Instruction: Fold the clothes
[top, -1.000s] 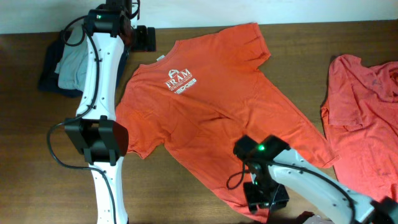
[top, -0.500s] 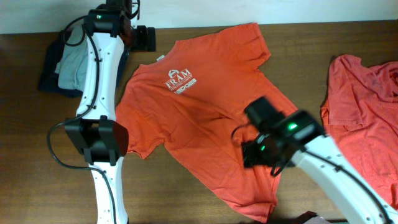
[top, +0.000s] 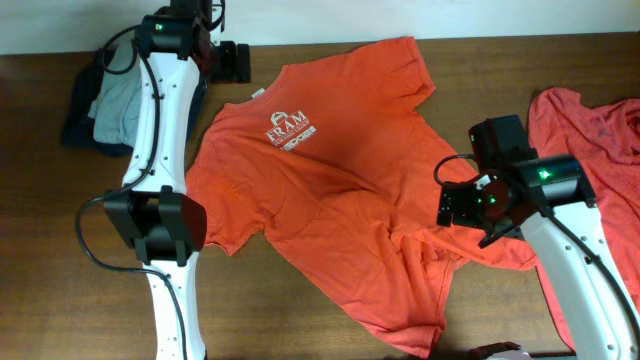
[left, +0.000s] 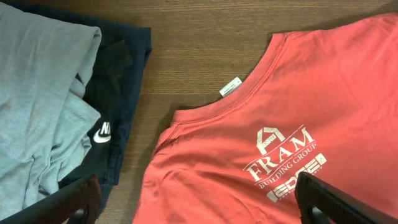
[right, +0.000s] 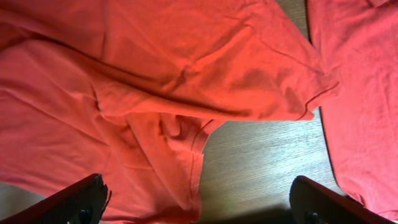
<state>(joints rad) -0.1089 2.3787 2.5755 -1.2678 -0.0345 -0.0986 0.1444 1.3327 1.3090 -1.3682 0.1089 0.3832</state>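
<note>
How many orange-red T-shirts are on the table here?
2. The logo T-shirt lies spread centrally; the second T-shirt is crumpled at the right edge, partly out of frame, so more may be hidden.

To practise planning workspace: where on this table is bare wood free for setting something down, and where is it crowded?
Bare wood: the table corner left of the left arm; the strip between that arm and the spread T-shirt; the gap between it and the second T-shirt. Crowded: centre, right edge, the grey and navy pile.
</note>
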